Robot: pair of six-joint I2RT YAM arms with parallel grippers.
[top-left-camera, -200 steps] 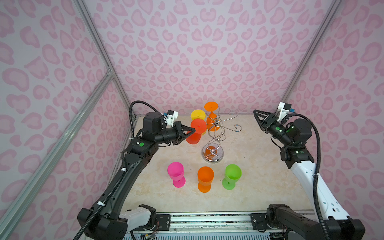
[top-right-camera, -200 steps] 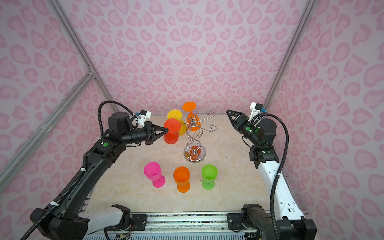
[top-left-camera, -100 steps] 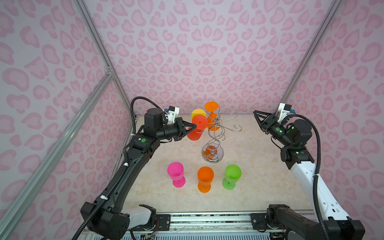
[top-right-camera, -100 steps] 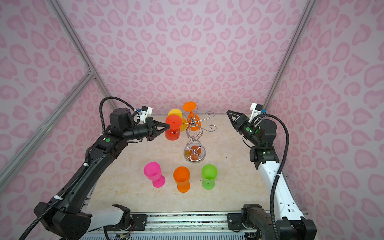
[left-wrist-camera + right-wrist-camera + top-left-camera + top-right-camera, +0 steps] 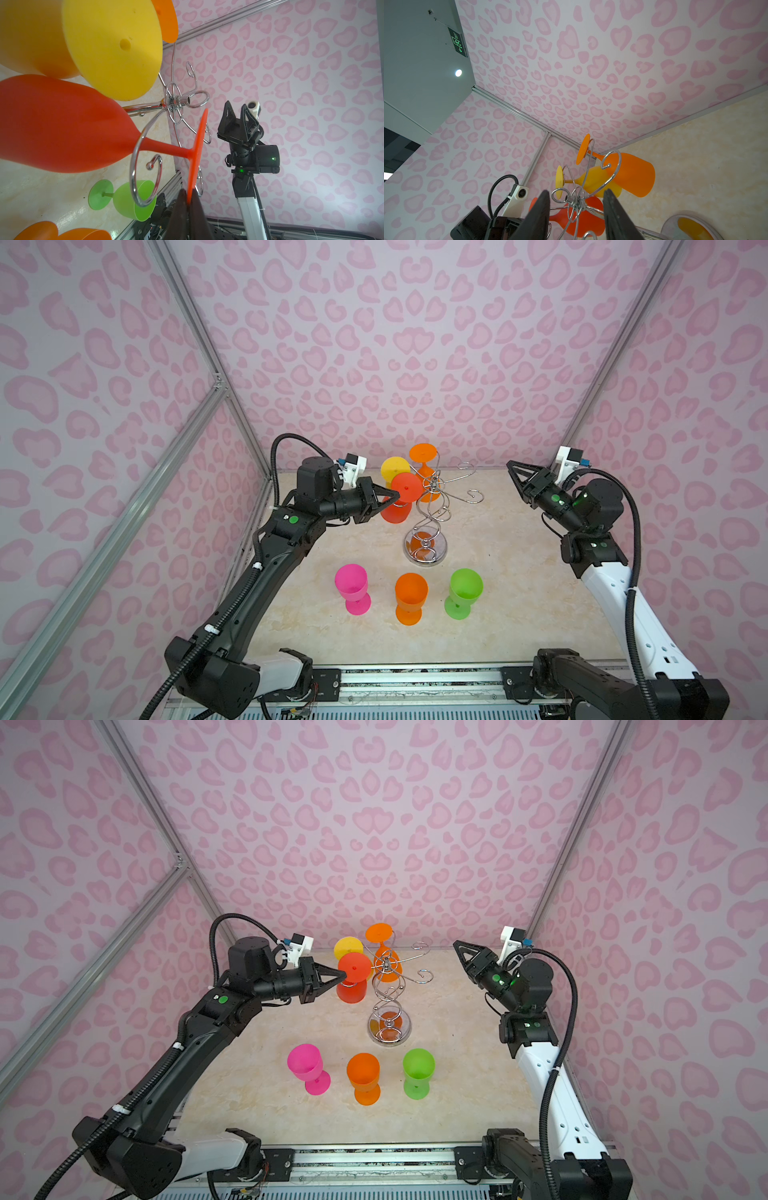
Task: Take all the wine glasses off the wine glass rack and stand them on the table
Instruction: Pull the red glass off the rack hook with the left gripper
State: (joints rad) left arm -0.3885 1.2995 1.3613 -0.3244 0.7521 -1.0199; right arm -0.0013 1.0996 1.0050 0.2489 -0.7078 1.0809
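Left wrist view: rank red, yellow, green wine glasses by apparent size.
Largest, tied: red plastic wine glass and yellow plastic wine glass, both cropped, near camera.
Smallest: green plastic wine glass, farther off.

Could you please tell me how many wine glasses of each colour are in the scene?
Orange glasses: 2
Red glass: 1
Yellow glass: 1
Pink glass: 1
Green glass: 1
Total: 6
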